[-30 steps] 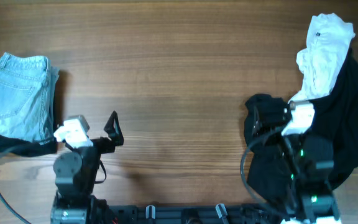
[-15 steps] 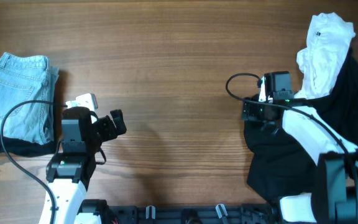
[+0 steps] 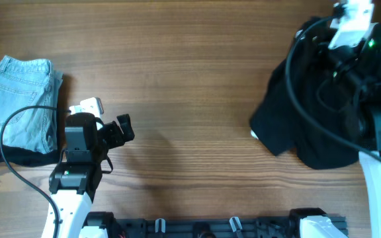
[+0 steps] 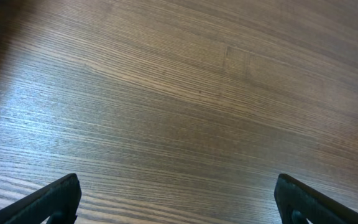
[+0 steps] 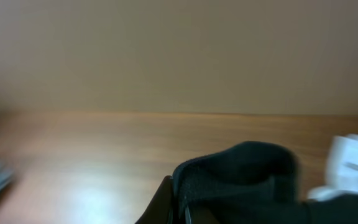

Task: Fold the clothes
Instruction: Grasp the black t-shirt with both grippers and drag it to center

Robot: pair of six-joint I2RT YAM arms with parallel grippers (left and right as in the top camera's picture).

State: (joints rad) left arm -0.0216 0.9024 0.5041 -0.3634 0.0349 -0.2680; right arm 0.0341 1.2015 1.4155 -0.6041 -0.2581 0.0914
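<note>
A black garment point(image 3: 309, 112) hangs and drapes at the right side of the table, lifted by its upper edge. In the right wrist view my right gripper point(image 5: 182, 205) is shut on a fold of this black cloth point(image 5: 241, 180); one dark finger point(image 5: 162, 204) shows beside the fabric. A blurred white cloth point(image 5: 353, 165) lies to the right of it. Folded blue jeans point(image 3: 18, 102) rest at the far left on top of another dark garment point(image 3: 5, 155). My left gripper point(image 3: 121, 129) is open over bare wood, with nothing between its fingertips point(image 4: 55, 199).
The wooden table point(image 3: 177, 73) spans the whole view. A small white scrap point(image 3: 253, 134) peeks out at the black garment's left edge. Black cables loop around both arms point(image 3: 290, 73).
My right gripper has shut on the black garment and risen toward the far right corner, pulling the cloth up over the white garment. The left arm lowered slightly, then stayed still.
</note>
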